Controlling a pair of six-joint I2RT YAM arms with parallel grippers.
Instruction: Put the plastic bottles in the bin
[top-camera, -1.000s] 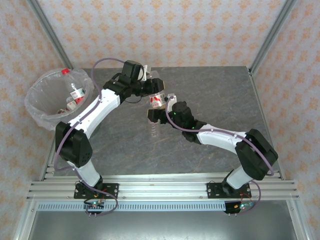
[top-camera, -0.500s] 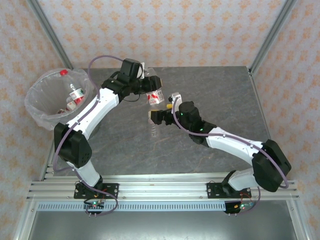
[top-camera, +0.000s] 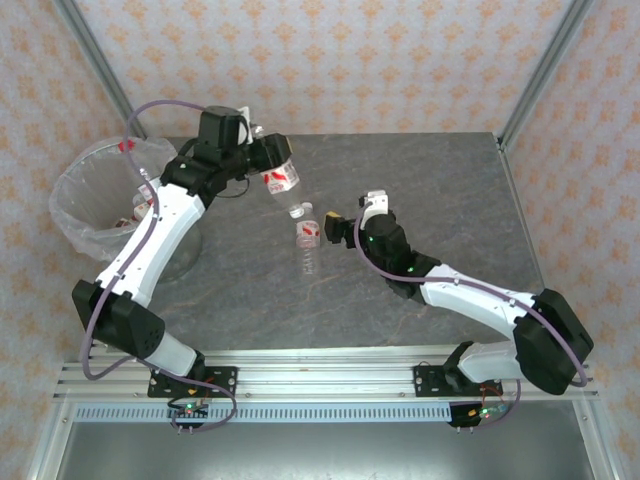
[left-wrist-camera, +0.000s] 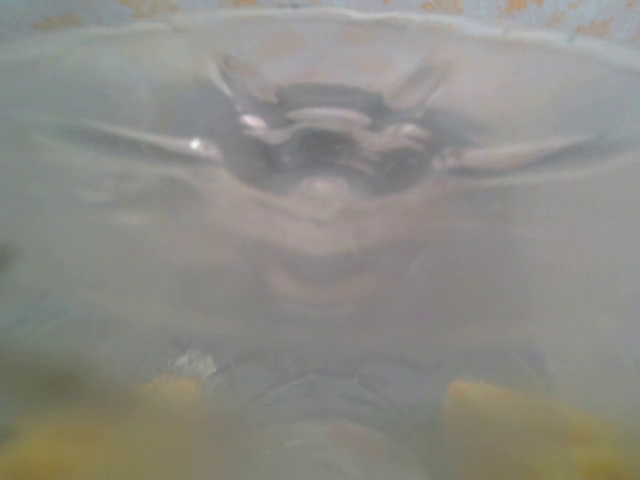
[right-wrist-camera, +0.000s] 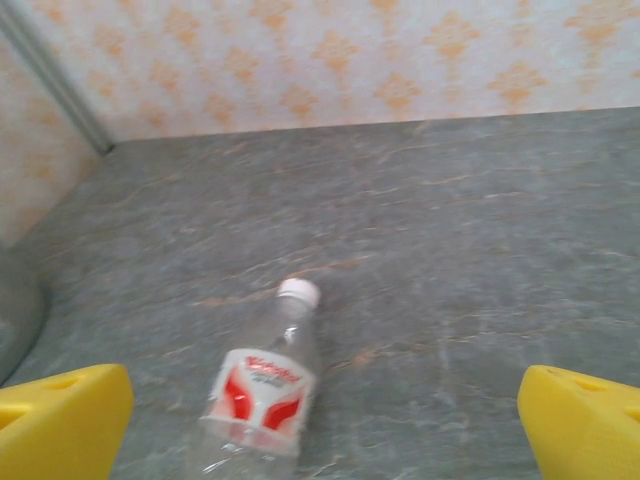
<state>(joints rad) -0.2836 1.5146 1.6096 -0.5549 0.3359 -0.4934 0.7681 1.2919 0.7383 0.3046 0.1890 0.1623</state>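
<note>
My left gripper (top-camera: 266, 163) is shut on a clear plastic bottle (top-camera: 284, 180) with a red-and-white label, held above the table to the right of the bin (top-camera: 72, 190). In the left wrist view that bottle (left-wrist-camera: 320, 200) is a close blur between my yellow fingertips (left-wrist-camera: 500, 420). A second bottle (top-camera: 307, 240) with a white cap lies flat on the table. My right gripper (top-camera: 333, 224) stands open just right of it. In the right wrist view this bottle (right-wrist-camera: 262, 390) lies low and left between the spread yellow fingers (right-wrist-camera: 60, 420). The bin holds other bottles (top-camera: 140, 205).
The bin, lined with a crinkly bag, stands at the table's left edge. Metal frame posts (top-camera: 100, 70) rise at the back corners before patterned walls. The grey stone tabletop (top-camera: 430, 180) stretches bare to the right and front.
My left arm has swung left toward the bin, carrying its bottle. My right gripper has opened wider and drawn back to the right. The bottle on the table has stayed put.
</note>
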